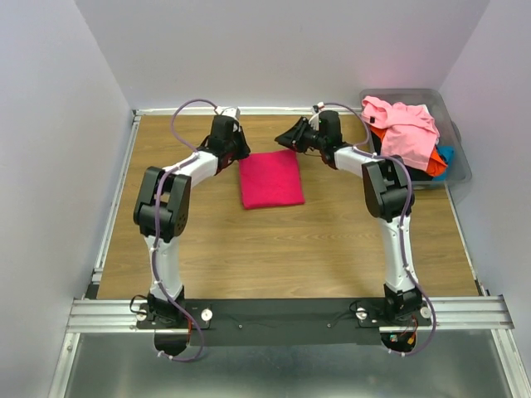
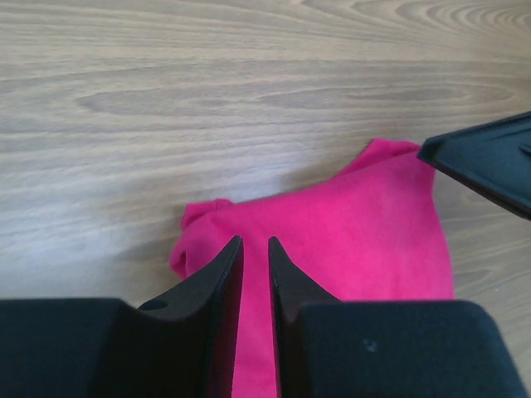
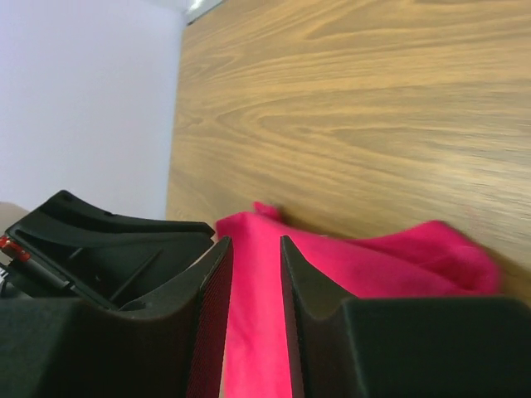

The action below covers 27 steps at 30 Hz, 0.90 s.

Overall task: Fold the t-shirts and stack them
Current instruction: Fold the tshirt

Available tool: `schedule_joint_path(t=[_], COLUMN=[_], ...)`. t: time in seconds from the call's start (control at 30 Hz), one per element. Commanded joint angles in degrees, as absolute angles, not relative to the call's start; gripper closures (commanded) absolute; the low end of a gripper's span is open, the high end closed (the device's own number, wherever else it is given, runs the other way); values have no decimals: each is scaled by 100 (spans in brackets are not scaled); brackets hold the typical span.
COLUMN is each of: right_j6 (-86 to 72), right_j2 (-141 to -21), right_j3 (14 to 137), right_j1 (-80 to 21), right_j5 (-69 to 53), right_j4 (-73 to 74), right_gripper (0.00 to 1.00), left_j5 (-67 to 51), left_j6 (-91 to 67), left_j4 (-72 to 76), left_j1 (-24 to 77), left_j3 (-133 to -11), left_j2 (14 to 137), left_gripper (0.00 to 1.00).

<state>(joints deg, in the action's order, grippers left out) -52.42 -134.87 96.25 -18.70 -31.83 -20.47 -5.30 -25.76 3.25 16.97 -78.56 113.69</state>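
Overhead view: the crimson t-shirt [image 1: 270,179] lies folded in a tidy rectangle, flat on the bench [image 1: 249,257], just above the centre of the frame. Your left hand [image 1: 236,149] sits low at its upper left corner. Your right hand [image 1: 286,137] is at its upper right corner.

Left wrist view: the fingers [image 2: 220,274] are drawn close, with only a thin slit between them. Crimson cloth shows through the slit, over the shirt's far edge. You cannot tell whether they pinch it or merely hang above it. The other hand's dark tip pokes in at the right edge of the frame.

Right wrist view: much the same. The fingers [image 3: 303,278] are narrowly parted with crimson cloth filling the gap, and you cannot tell whether there is a grip. The left hand's black body sits at the lower left.

Upper right of the overhead frame: the grey bin [image 1: 459,162] holds a heap. The light pink t-shirt [image 1: 406,124] is draped on top, with the orange t-shirt [image 1: 433,168] and the blue t-shirt [image 1: 446,154] showing beneath. It is well apart from the crimson one.
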Motion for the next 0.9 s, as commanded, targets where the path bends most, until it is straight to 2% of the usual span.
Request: schedule_joint_path(t=[0.0,0.27,0.37,0.47,0.53,0.57,0.7,0.83,0.87], right_j6=[-5264,-5089,-4957,-4817,-4703,-4659,-4413,-3956,-3851], right_j2=[-13860,-13939,-13887,-13764,-13572,-13483,-12869,-12052,-11850], right_j3=[9546,9334,9255,9159,9106,9027,8842,8438,8359], right_j1=[-1670,-1564,-1565,-1556,-1556,-1556,-1556,-1564,-1564], right_j5=[-2611,-2654,-2593,-2496,-2479,-2452,-2251,-2013,-1952], right_j4=[-1731,-1565,-1442,-1328,-1275,-1248,-1064,-669,-433], right_gripper=[64,64,64,65,65,65,60,49,40], left_j5=[-861,-817,-826,-817,-870,-888,-826,-572,-476], left_j6=[-2505,-2610,-2584,-2558,-2549,-2497,-2479,-2610,-2636], left_j4=[299,123,132,141,141,149,114,-148,-332], left_j1=[1679,1450,1380,1319,1292,1275,1283,1292,1292], left_j3=[-8393,-8596,-8578,-8543,-8508,-8482,-8359,-7981,-7763], left_j2=[11952,12559,12516,12402,12288,12122,11498,10689,10383], left_gripper=[75,75,70,57,45,36,17,11,11])
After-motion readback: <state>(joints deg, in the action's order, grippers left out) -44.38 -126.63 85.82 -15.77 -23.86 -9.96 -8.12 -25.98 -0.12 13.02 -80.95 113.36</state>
